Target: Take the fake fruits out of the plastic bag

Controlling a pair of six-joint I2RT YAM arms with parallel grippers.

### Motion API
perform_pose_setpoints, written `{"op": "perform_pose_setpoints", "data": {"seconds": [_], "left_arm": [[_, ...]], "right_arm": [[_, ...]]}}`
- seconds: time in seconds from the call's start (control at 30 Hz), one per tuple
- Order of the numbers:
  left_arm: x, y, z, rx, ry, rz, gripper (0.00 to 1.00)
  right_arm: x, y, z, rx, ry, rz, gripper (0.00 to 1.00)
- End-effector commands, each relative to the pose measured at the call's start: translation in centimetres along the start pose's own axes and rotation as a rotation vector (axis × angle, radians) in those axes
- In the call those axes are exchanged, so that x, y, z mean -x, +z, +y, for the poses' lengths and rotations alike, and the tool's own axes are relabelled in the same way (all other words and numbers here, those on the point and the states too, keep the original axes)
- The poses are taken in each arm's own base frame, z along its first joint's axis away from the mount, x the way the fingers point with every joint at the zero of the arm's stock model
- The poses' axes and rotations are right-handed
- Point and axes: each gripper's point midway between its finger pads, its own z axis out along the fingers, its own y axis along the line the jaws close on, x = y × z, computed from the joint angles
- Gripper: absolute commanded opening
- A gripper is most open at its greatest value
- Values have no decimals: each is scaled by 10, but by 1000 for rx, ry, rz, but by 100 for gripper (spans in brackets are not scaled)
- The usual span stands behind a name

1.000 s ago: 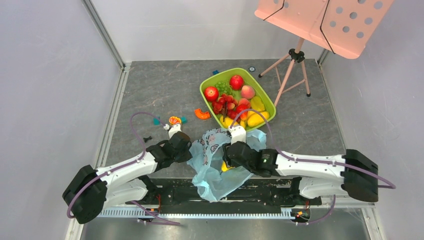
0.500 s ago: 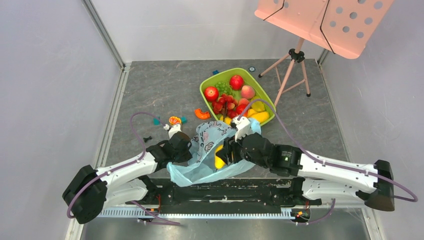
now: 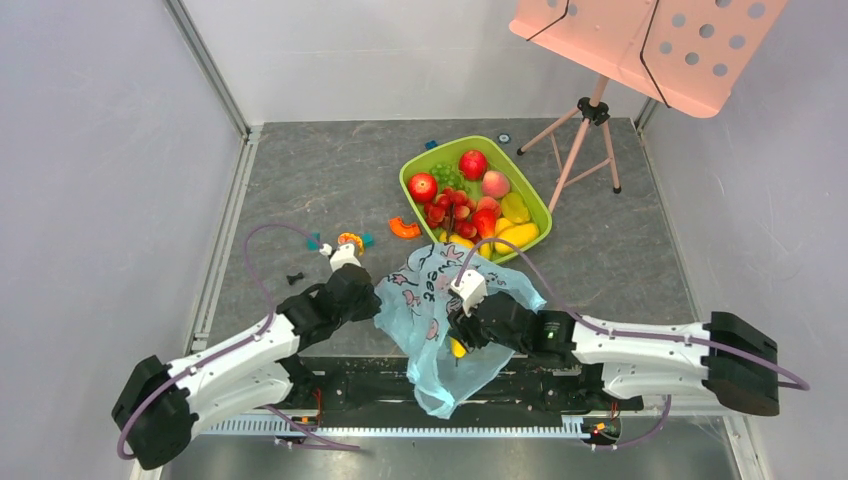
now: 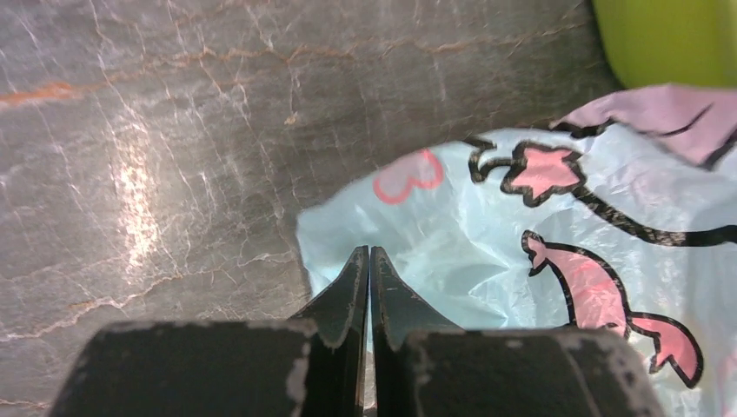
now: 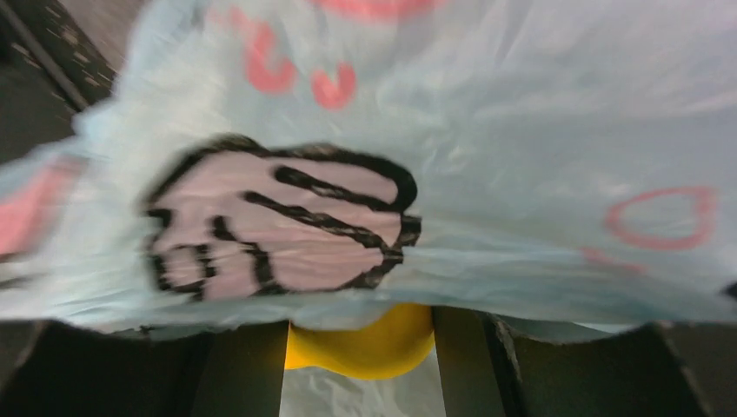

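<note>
Left pincer [image 4: 369, 258] pinches the plastic bag [image 4: 495, 252] edge; right pincer [image 5: 358, 360] clamps a yellow fruit [image 5: 365, 340].

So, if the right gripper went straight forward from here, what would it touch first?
Most likely the plastic bag: its thin film hangs across the wrist view just ahead of the right gripper, which holds a yellow fake fruit. How near the film is, I cannot tell.

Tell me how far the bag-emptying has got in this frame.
Not done yet: many fake fruits lie in the green tray. In hand: the left end effector is shut on the plastic bag at its edge, and the right end effector grips a yellow fruit, with bag film draped over it. Left: getting that fruit clear of the bag; whether more remain inside cannot be seen.
</note>
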Motion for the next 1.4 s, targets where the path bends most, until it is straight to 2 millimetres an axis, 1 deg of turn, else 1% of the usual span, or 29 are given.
{"op": "perform_pose_setpoints", "data": {"seconds": [0.0,0.1,0.2,0.27,0.37,0.5,0.57,0.63,0.67,0.73,0.83,0.9,0.93,1.0,1.03,1.07,1.13,1.27,1.33,1.37], "left_arm": [[14,-5,4,-5,74,-85,7],[12,-5,8,2,74,-84,7],[7,-2,10,11,69,-62,7],[6,0,9,13,68,-57,6],[9,0,6,11,66,-61,6],[13,-1,4,16,68,-70,6],[14,-1,4,19,68,-72,6],[14,-1,4,21,69,-69,7],[14,-1,4,22,68,-69,7],[13,0,4,24,67,-64,7],[13,0,3,24,66,-60,7],[14,0,2,22,65,-61,7],[14,0,2,21,66,-61,7],[14,-1,2,22,67,-61,7],[15,-2,2,23,68,-61,8],[15,-3,2,24,69,-62,8],[16,-5,4,27,69,-64,8],[16,-10,9,33,68,-71,8],[14,-12,12,35,66,-73,9],[13,-12,14,37,64,-76,9]], "right_arm": [[27,10,3,2,-30,-123,20],[36,8,14,49,-23,-120,19],[46,0,25,102,-29,-92,19],[52,-9,32,140,-27,-79,18],[68,-29,40,190,-5,-105,18],[86,-58,39,204,8,-125,18],[99,-73,37,204,16,-150,18],[117,-90,38,216,22,-184,20],[122,-95,38,217,23,-187,20],[140,-107,38,214,31,-206,21],[161,-115,35,179,38,-215,20],[178,-113,33,138,46,-216,20],[184,-110,31,114,54,-207,22],[196,-98,29,60,47,-172,25],[200,-87,27,26,34,-147,25],[207,-80,23,-2,32,-139,25],[214,-55,16,-41,29,-113,24],[239,-18,-9,-101,36,-108,20],[246,3,-28,-111,48,-103,18],[249,13,-43,-135,57,-98,18]]}}
